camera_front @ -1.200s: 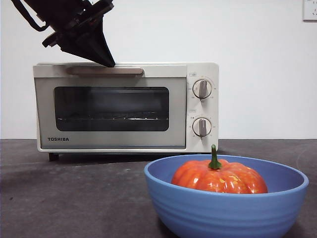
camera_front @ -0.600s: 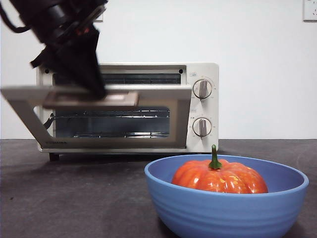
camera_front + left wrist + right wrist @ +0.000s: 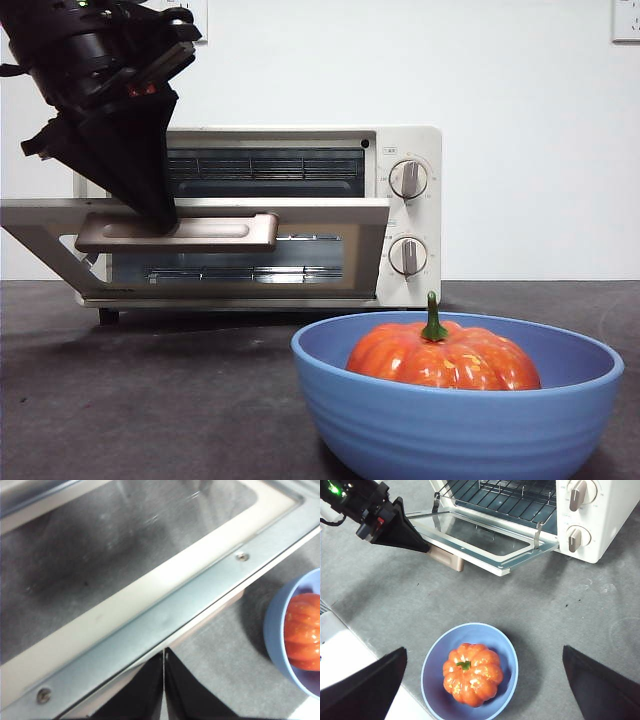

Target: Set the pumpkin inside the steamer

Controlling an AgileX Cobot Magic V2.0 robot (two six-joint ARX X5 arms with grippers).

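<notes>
The orange pumpkin (image 3: 445, 358) with a green stem lies in a blue bowl (image 3: 450, 430) at the front right. The cream TOSHIBA steamer (image 3: 410, 215) stands behind it, its glass door (image 3: 370, 240) swung about halfway down. My left gripper (image 3: 160, 215) is shut, its tip resting on the door's beige bar handle (image 3: 200, 232); the left wrist view shows the joined jaws (image 3: 164, 655) at the door's edge. My right gripper (image 3: 484, 650) is open and empty, high above the pumpkin (image 3: 471, 674) and bowl (image 3: 432, 672).
The wire rack (image 3: 505, 495) shows inside the open steamer. Two round knobs (image 3: 408, 180) sit on its right panel. The dark grey tabletop (image 3: 150, 400) lies bare left of the bowl. A white edge (image 3: 340, 645) borders the table near the bowl.
The steamer door was closed, then swung outward and down. My left gripper moved down and leftward with the handle. The pumpkin and bowl stayed still.
</notes>
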